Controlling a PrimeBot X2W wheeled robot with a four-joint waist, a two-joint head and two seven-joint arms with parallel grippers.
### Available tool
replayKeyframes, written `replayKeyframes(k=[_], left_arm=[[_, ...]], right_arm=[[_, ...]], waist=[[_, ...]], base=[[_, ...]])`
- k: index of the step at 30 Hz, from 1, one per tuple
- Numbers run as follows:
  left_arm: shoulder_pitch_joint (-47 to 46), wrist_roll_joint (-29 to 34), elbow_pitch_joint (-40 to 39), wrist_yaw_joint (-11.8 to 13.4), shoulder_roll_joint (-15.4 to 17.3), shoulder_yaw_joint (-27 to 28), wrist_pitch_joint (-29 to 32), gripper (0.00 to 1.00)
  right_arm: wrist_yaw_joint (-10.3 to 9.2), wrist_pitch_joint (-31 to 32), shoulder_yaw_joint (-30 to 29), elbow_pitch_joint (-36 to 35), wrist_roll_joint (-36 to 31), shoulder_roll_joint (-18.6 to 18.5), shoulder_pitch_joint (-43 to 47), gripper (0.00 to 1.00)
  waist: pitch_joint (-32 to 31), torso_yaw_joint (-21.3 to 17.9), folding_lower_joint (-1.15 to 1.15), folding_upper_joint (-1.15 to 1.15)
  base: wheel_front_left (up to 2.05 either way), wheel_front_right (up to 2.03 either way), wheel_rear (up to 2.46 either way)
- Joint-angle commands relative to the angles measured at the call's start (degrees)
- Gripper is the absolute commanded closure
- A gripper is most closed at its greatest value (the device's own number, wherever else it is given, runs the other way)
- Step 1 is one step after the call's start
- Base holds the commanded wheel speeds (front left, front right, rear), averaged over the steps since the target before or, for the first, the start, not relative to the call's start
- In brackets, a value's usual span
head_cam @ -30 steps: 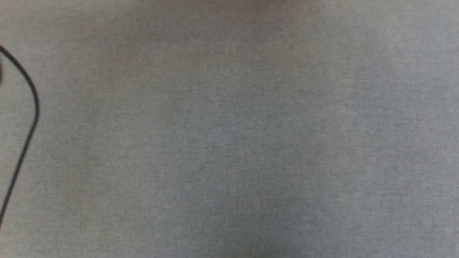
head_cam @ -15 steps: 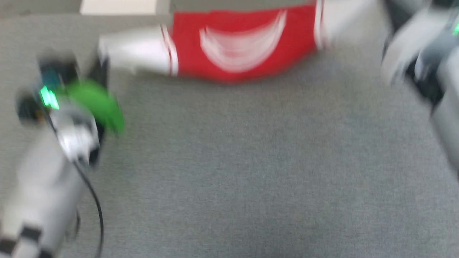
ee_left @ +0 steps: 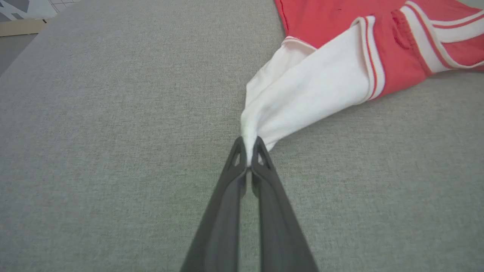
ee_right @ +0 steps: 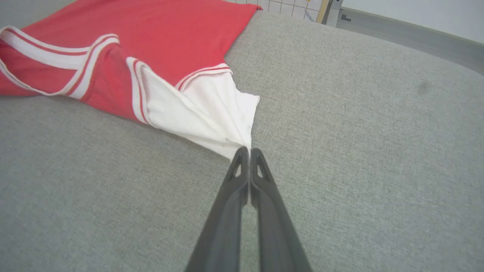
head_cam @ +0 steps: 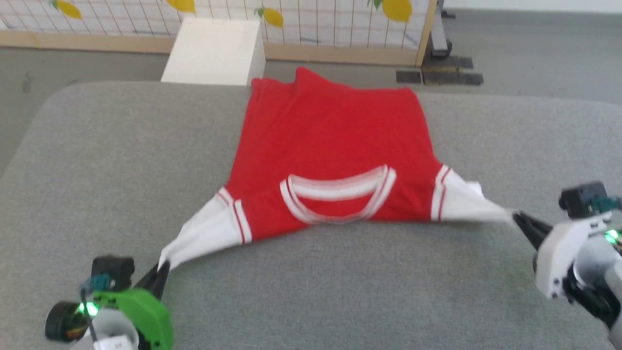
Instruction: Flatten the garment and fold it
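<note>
The garment [head_cam: 330,141] lies spread on the grey padded surface [head_cam: 107,160], a red shirt with white sleeves and a striped collar [head_cam: 337,194] toward me. Its plain red side faces up. My left gripper [head_cam: 163,266] at the lower left is shut on the tip of the left white sleeve [head_cam: 204,233], which is pulled out taut. In the left wrist view the left gripper [ee_left: 248,145] pinches that sleeve [ee_left: 302,90]. My right gripper [head_cam: 516,215] at the right is shut on the tip of the other white sleeve [head_cam: 461,201]; the right wrist view shows the right gripper [ee_right: 245,150] nipping the sleeve's corner [ee_right: 211,113].
A white box [head_cam: 214,51] stands on the floor behind the surface, in front of a gridded screen with lemon prints [head_cam: 311,19] in a wooden frame. Grey floor [head_cam: 534,48] runs beyond the far edge. Bare grey padding lies on both sides of the shirt.
The head camera has swung up from bare grey padding, so the shirt, both grippers and the far floor have come into the picture. My grippers have carried the shirt down and laid it out on the surface.
</note>
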Motion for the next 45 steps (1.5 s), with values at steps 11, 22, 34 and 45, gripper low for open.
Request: replayKeyframes(k=[11,22,34,45], left_arm=[[9.6,-2.4,-6.1,3.7,4.3,-0.8,3.1,1.0],[16.8,-5.4,-9.9,4.9,5.6,-3.1,7.9,1.0],[10.8,-4.6,-15.0,3.5,-0.1,-2.7,4.3,1.0],[5.2,-1.0,-23.1,4.7,-3.6,-4.0,3.4,1.0]], right_arm=[[-0.09,8.9,-8.5,-6.9,-4.0,-3.0,16.3,1.0],[-0.09,23.6,-15.6,-17.7,-3.7,-2.0,30.7,1.0],[-0.09,31.1,-25.9,-25.0,-6.5,2.8,25.9,0.0],[-0.09,40.7,-28.6,-21.6,-10.7,6.9,1.4,0.0]], waist=[[-6.2,1.1,0.01,0.0],[-7.9,1.1,0.01,0.0],[-2.6,3.9,0.01,0.0],[9.7,10.5,0.01,0.0]], base=[[0.0,0.0,0.0],[0.0,0.0,0.0],[0.0,0.0,0.0],[0.0,0.0,0.0]])
